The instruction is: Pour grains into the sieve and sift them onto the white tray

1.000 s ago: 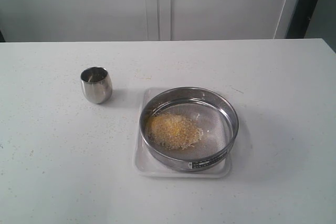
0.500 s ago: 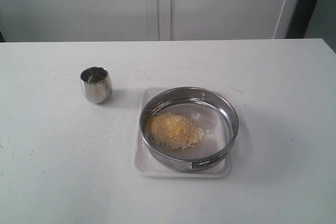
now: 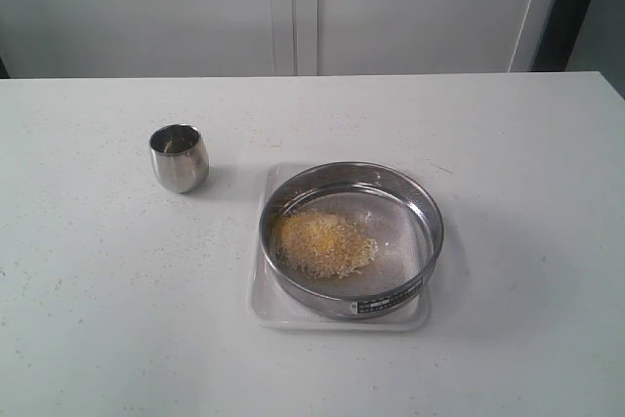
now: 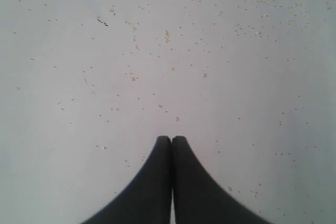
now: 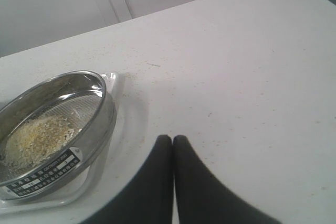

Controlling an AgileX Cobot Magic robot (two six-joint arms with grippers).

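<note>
Near the middle of the table point(image 3: 98, 290), a little to the right in the exterior view: the sieve point(image 3: 337, 300), set flat on the white tray point(image 3: 266, 312), mouth up, mesh down. Round, so no long axis of its own; small label point(image 3: 386, 304) on the side wall turned toward the near edge of the table, slightly right. Covering most of the tray, with bare white left along the left side and at the near corners, and the right rim reaching to or just past the tray's right edge. Tray's sides square with the table edges; long axis hard to judge from this angle (outline nearly square here). Inside the sieve, the grains point(image 3: 322, 241) in one low heap, yellow with paler bits, on the left half of the mesh, close against the left wall, the right half mostly bare. Heap somewhat wider left-to-right than front-to-back. Steel cup point(image 3: 180, 158) upright, mouth up, left of the tray and farther back, apart from it. Loose specks scattered over the tabletop. Left gripper point(image 4: 171, 139) above bare speckled table, jaws pressed together, nothing between them. Right gripper point(image 5: 172, 138) likewise closed tip to tip and empty, over the table beside the tray, apart from the sieve.
</note>
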